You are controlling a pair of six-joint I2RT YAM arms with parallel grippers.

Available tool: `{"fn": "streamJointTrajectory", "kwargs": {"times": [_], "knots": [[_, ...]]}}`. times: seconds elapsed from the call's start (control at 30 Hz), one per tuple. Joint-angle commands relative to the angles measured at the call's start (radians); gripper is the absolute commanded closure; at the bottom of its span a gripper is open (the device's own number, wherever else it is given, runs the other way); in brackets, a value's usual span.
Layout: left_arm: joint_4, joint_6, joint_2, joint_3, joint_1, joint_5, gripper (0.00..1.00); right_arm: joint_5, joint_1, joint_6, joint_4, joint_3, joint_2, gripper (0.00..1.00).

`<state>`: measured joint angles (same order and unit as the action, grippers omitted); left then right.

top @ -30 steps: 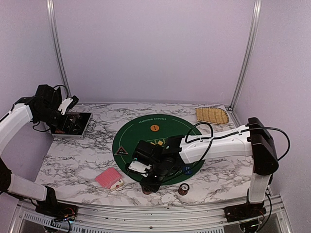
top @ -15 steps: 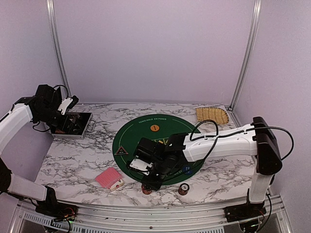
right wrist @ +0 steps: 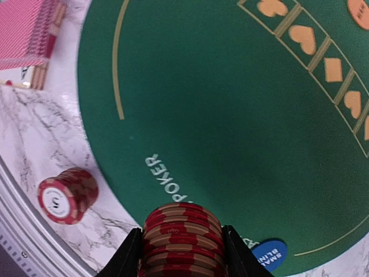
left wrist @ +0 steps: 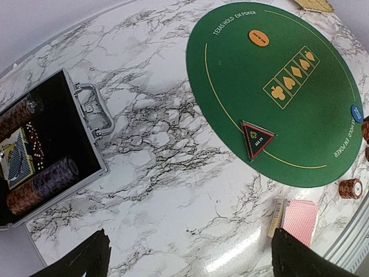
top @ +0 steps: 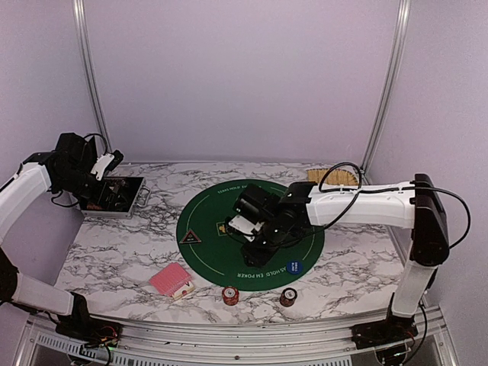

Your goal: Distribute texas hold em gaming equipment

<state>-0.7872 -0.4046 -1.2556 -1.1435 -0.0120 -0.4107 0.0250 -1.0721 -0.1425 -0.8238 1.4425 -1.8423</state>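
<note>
A: What's your right gripper (right wrist: 182,261) doing?
B: It's clamped on a red chip stack (right wrist: 181,228), with fingers (right wrist: 128,258) pressed against both sides. In your wrist view the stack is over the near rim of the green mat (right wrist: 219,115), by the POKER lettering. The blue button (right wrist: 268,254) is just beside it. It's lifted clear of the felt.
A: Left side?
B: Your left gripper (left wrist: 187,248) is spread wide with nothing between the fingers. It's held up at the far left, by the open case (left wrist: 85,124), looking down on the marble table (left wrist: 167,173).
A: Where's the rest of the kit?
B: You've got a loose red stack (top: 230,295) on the marble just off the near mat edge. A darker stack (top: 288,296) is to its right, apart from it. The red-backed cards (top: 171,280) lie left of those in one pile, off the mat. The triangular button (left wrist: 256,138) sits on the yellow line at the mat's left side. The orange button (left wrist: 259,38) is on the far part of the mat, under the title text. Your arm covers it in the overhead view.
A: Case contents?
B: Chip rows, a blue-backed deck and dice, all inside. The woven tray (top: 335,181) is at the far right corner, partly behind your cable
</note>
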Motion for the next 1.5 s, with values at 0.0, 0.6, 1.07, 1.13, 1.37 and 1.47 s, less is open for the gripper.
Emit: {"fn": "streamJointTrajectory", "kwargs": {"times": [0.0, 0.6, 1.07, 1.13, 1.37, 1.47], "knots": [[-0.025, -0.003, 0.026, -0.019, 0.005, -0.008, 0.01, 0.068, 0.102, -0.028, -0.009, -0.064, 0.072, 0.94], [-0.025, -0.002, 0.015, -0.025, 0.004, -0.015, 0.01, 0.092, 0.439, -0.069, 0.168, -0.386, 0.174, 0.94], [-0.024, -0.007, 0.013, -0.024, 0.006, -0.014, 0.01, 0.083, 0.445, -0.091, 0.152, -0.403, 0.129, 0.93], [-0.024, -0.009, 0.013, -0.024, 0.005, -0.014, 0.01, 0.088, 0.445, -0.091, 0.145, -0.409, 0.139, 0.92], [-0.024, -0.008, 0.001, -0.027, 0.004, -0.022, 0.01, 0.088, 0.445, -0.097, 0.145, -0.425, 0.139, 0.79], [-0.024, -0.008, 0.0, -0.031, 0.004, -0.022, 0.01, 0.101, 0.445, -0.096, 0.142, -0.415, 0.129, 0.65]]}}
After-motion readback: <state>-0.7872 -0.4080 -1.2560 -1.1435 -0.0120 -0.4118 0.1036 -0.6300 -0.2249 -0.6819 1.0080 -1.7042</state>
